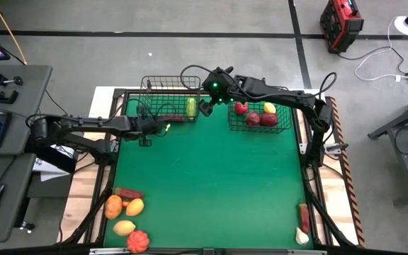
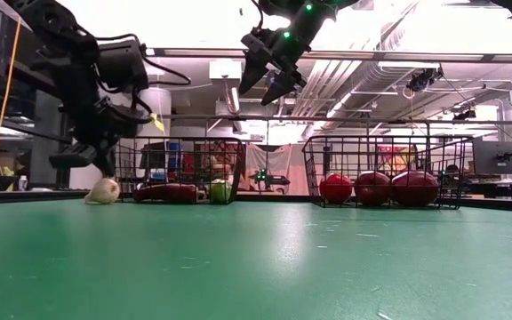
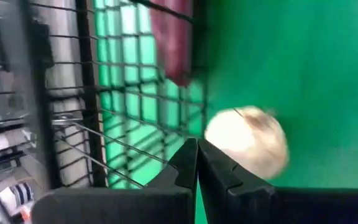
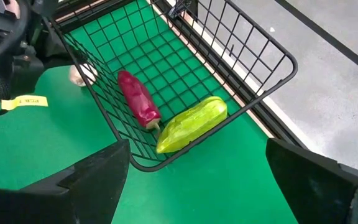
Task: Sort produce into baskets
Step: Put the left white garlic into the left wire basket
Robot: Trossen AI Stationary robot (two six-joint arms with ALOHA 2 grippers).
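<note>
A white bulb-shaped produce piece (image 3: 248, 140) lies on the green mat just outside the left basket (image 1: 167, 85), near its front left corner. My left gripper (image 3: 197, 157) is shut, pointing down at a slant, with its tips right beside that piece. It hangs just above the piece (image 2: 103, 190) in the low view. In this basket lie a dark red pepper (image 4: 138, 96) and a yellow-green piece (image 4: 191, 124). My right gripper (image 4: 197, 180) hovers open, high between the two baskets (image 1: 205, 106), holding nothing. My left gripper's shut fingertips (image 3: 219, 165) stand against the near side of the white piece (image 3: 229, 146), coming from above at a slant. I cannot tell whether they touch it. The piece rests on the mat.
The right basket (image 1: 283, 126) holds red pieces (image 1: 253, 117) and a yellow one (image 1: 269, 108). Several orange, yellow and red pieces (image 1: 126, 212) lie at the near left corner. A dark red piece (image 1: 303, 212) and a white one (image 1: 302, 236) lie near right. The mat's middle is bare.
</note>
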